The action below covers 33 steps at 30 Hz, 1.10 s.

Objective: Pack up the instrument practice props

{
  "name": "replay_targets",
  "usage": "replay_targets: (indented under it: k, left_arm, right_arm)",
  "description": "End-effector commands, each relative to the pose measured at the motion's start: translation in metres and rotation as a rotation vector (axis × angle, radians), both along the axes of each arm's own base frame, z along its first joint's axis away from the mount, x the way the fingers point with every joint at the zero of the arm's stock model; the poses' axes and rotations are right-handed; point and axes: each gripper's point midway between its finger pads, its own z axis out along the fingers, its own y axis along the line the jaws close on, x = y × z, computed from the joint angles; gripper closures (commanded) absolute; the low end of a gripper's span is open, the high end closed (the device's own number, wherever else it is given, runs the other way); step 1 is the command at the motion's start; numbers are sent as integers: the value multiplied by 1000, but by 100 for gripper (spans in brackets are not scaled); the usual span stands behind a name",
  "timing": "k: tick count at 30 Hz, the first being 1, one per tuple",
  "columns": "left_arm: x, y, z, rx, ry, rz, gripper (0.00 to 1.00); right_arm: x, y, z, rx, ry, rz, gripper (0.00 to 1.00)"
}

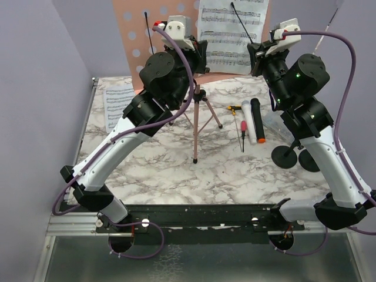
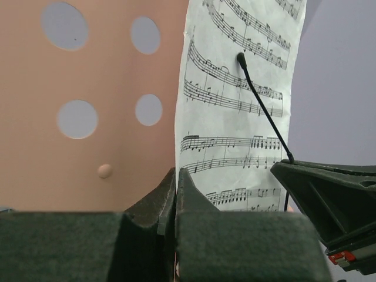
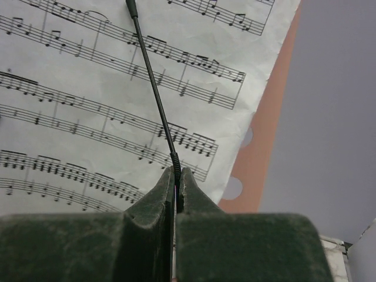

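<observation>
The pink tripod music rest [image 1: 197, 126] stands at the back, its perforated board [image 1: 138, 29] upright. A white sheet-music page [image 1: 229, 32] leans on the board. My left gripper [image 1: 202, 57] is shut on the page's lower left edge [image 2: 176, 176]; the page [image 2: 235, 117] and board [image 2: 106, 88] fill the left wrist view. My right gripper [image 1: 253, 59] is shut on the board's thin black wire page holder [image 3: 154, 82], which lies across the page [image 3: 88, 117]. A second page [image 1: 117, 103] lies on the table at the left. The white microphone [image 1: 247, 119] and black microphone [image 1: 257, 120] lie at the right.
A red-handled screwdriver [image 1: 241, 132] lies beside the microphones. Two black round-based holders [image 1: 286, 156] [image 1: 309, 160] sit near the right arm. A second black wire holder [image 1: 147, 32] sticks up on the board's left. Grey walls close in on both sides.
</observation>
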Motion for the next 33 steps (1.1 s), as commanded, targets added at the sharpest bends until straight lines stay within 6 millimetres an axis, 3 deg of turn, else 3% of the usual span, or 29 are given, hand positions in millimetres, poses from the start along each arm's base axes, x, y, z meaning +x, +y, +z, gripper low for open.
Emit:
replay_targets:
  k: [1, 13, 27, 33]
  left_arm:
    - [-10, 38, 21, -15, -40, 100, 100]
    - [-34, 99, 39, 33, -86, 246, 100]
    - [-78, 175, 76, 15, -168, 362, 100]
    - [-96, 206, 82, -28, -184, 413, 100]
  right_arm:
    - [-2, -10, 2, 27, -4, -44, 99]
    - [3, -14, -4, 27, 10, -67, 99]
    - [7, -10, -6, 19, 14, -59, 100]
    - [8, -9, -6, 13, 14, -58, 99]
